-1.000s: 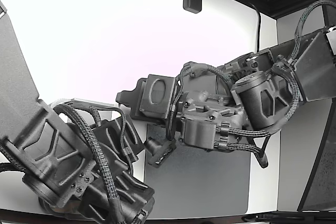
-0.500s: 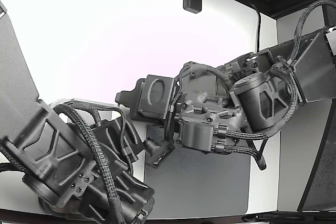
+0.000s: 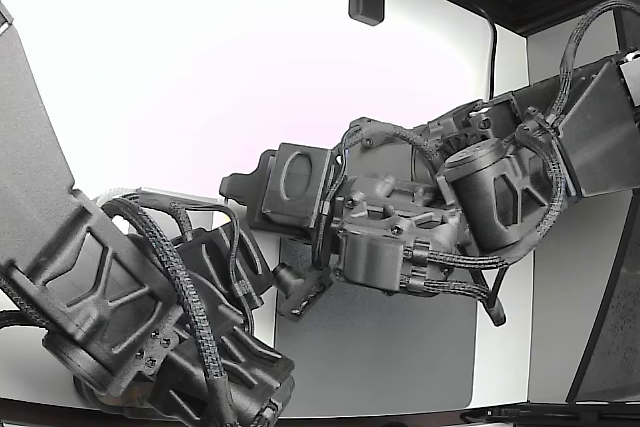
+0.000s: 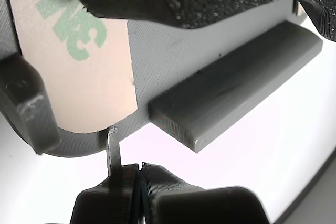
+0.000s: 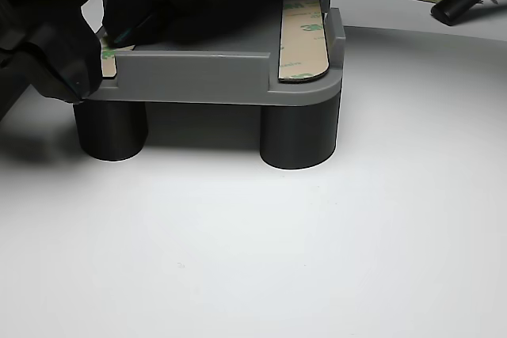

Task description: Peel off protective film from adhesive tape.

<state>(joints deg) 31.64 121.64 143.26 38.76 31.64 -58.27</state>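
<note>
Fixture [image 5: 198, 77] of grey plastic, raised on round legs [image 5: 299, 136] above the white tabletop [image 5: 317, 259], so that its edge overhangs and can be reached from the side. We see two tan tape strips with green print laid in shallow recesses on its top: one [image 5: 305, 37] at the corner in the other view, bare and untouched, and one [image 4: 79, 66] filling much of the wrist view. A raised bar [image 4: 236, 87] stands just beside the latter strip, apparently to locate it.

In the wrist view we see the end effector [image 4: 137, 182] with its two black fingers pressed together, no gap visible between them. A thin pale tab [image 4: 112, 150] rises from the left finger to the strip's rounded end at the fixture's lip; we judge it to be a metal blade on that finger, as its lower part runs down over the finger. The strip thus lies directly ahead of the end effector, with only the tip of the blade reaching the strip's edge.

In the exterior view the arm [image 3: 400, 237] crowds the frame and hides the fixture; a second arm [image 3: 130, 317] stands beside it. We judge that the peel has not yet begun.
</note>
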